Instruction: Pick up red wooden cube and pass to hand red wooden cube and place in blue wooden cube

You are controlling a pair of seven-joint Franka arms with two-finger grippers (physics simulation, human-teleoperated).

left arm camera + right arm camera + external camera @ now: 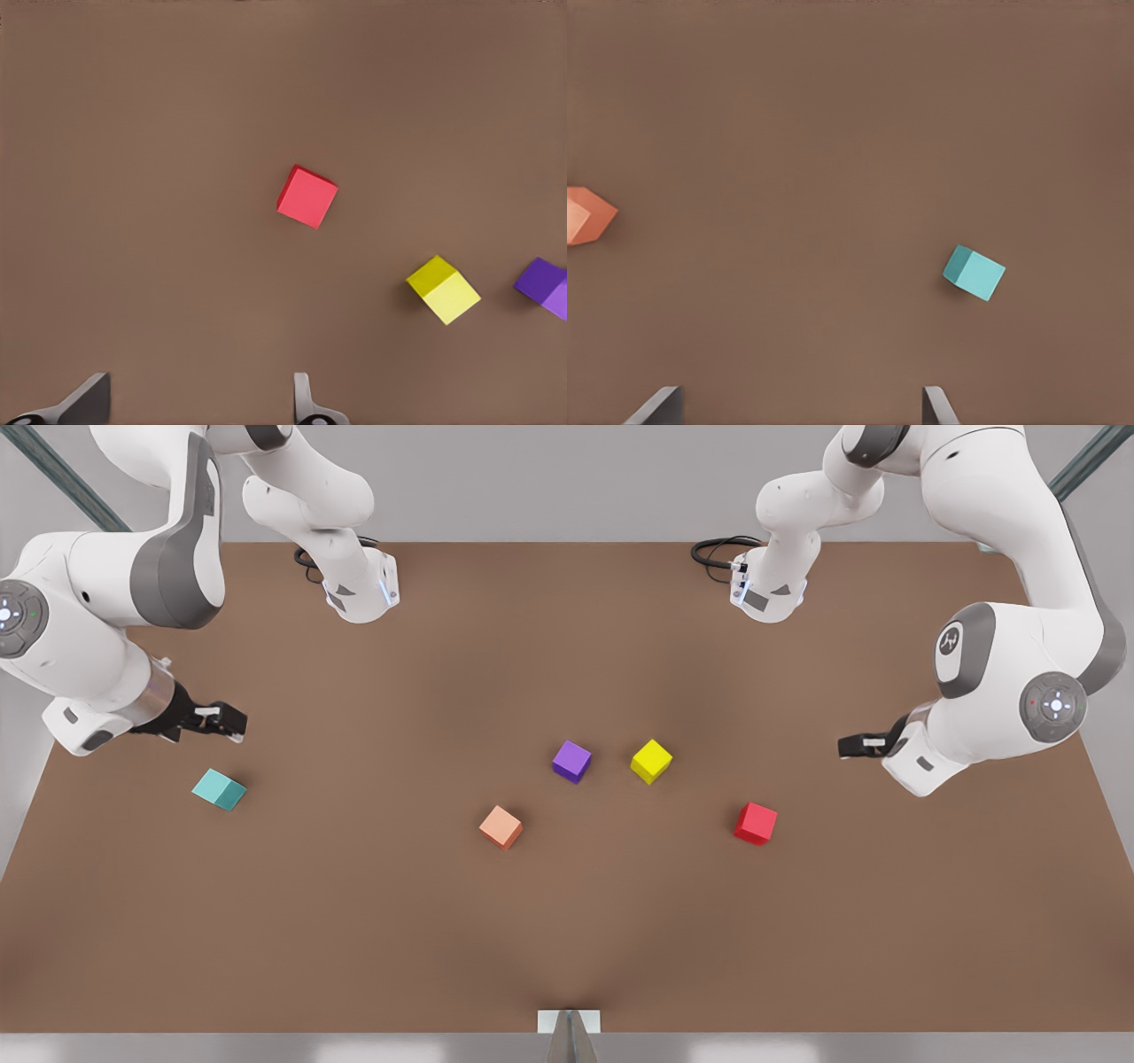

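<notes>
Five cubes dot the brown table (354, 921); left claw (852, 746) and right claw (221, 722) spread wide, empty.

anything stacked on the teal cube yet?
No. The blue wooden cube sits alone on the table, its top bare. The red wooden cube rests apart on the table. The blue cube's underside is hidden.

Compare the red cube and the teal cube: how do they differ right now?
Colour: the red wooden cube is bright red, the blue wooden cube teal.
Place: the red one lies toward the front view's right, the teal one far to its left.
Nearest arm: the open left gripper hangs near the red one, the open right gripper near the teal one.
Shared: same size, plain, both resting free on the brown table.
</notes>
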